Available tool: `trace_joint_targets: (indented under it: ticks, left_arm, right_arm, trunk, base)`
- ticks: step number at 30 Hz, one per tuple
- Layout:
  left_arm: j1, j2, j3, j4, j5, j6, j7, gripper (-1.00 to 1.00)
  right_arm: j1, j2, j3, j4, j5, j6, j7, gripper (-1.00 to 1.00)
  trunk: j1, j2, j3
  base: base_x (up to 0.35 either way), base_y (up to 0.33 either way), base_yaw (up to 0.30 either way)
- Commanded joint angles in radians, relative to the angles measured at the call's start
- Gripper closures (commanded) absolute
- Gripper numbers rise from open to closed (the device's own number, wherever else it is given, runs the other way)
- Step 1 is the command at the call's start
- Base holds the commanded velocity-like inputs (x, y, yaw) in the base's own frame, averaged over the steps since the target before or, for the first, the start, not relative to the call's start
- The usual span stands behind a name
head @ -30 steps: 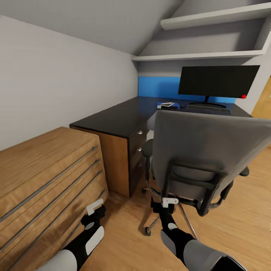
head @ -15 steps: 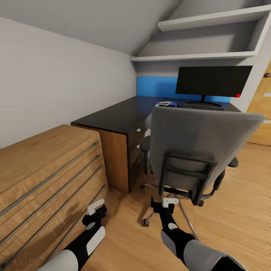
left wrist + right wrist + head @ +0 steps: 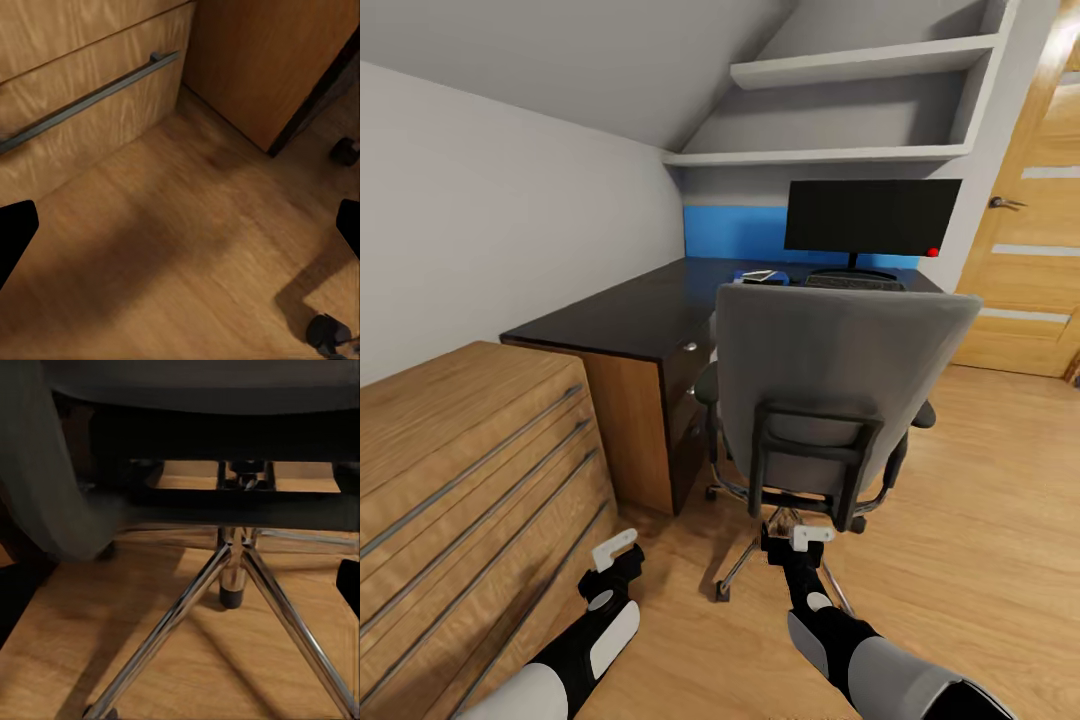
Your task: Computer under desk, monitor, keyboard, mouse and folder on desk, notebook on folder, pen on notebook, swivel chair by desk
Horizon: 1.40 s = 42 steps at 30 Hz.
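Note:
The grey swivel chair (image 3: pixel 840 370) stands at the black-topped desk (image 3: pixel 630 315), its back toward me; its chrome base (image 3: pixel 232 570) is close in the right wrist view. The monitor (image 3: pixel 870 214) stands on the desk with the keyboard (image 3: pixel 855 283) in front of it. Left of the keyboard lies a blue folder (image 3: pixel 763 277) with something pale on top. My left gripper (image 3: pixel 615 553) (image 3: pixel 180 232) hangs open over the floor by the dresser. My right gripper (image 3: pixel 800 540) (image 3: pixel 180 592) is open, low behind the chair base. The computer, mouse and pen are hidden.
An oak dresser (image 3: pixel 460 450) with long bar handles fills the left side, close to my left arm. An oak door (image 3: pixel 1025 260) stands at the right. Two grey shelves (image 3: pixel 830 155) hang above the desk. Light wood floor (image 3: pixel 980 520) stretches right of the chair.
The whole view has swung right and drawn back, bringing the door into sight. The chair now looks smaller and more upright in the picture. Both arms hold the same pose.

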Motion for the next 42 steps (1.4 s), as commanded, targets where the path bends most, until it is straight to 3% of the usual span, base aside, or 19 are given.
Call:
trace_joint_targets:
  ticks: [1,14,32,37,41,42]
  left_arm:
    - [-0.001,0.001,-0.008,0.000,0.011,-0.006,0.006,-1.00]
    - [-0.001,0.001,-0.008,0.000,0.011,-0.007,0.006,-1.00]
    - [-0.001,0.001,-0.012,0.000,0.010,-0.005,0.006,-1.00]
    - [-0.001,-0.010,-0.087,0.000,0.010,-0.002,0.006,-1.00]
    - [-0.001,-0.028,-0.189,0.000,0.010,-0.001,0.008,-1.00]
    - [-0.001,-0.040,-0.241,0.000,0.010,0.000,0.010,-1.00]
  right_arm:
    - [-0.001,0.000,0.008,0.001,-0.004,-0.002,-0.007,-1.00]
    - [-0.001,0.001,0.009,0.001,-0.003,-0.002,-0.007,-1.00]
    - [-0.001,0.000,0.008,0.000,-0.002,-0.002,-0.007,-1.00]
    - [-0.001,-0.001,0.008,-0.004,-0.002,-0.005,-0.007,-1.00]
    - [-0.001,0.000,0.008,-0.010,-0.002,-0.007,-0.007,-1.00]
    - [-0.001,0.000,0.008,-0.012,-0.003,-0.008,-0.007,-1.00]
  trunk:
    - [0.000,0.000,0.000]
    - [0.000,0.000,0.006]
    - [0.000,0.000,0.007]
    - [0.000,0.000,0.007]
    - [0.000,0.000,0.007]
    - [0.000,0.000,0.007]
  base:
    - [0.000,0.000,-0.269]
    - [-0.035,0.020,-0.239]
    - [-0.227,0.139,-0.021]
    - [-0.041,0.016,0.000]
    - [-0.015,0.006,0.000]
    - [-0.007,0.003,0.000]
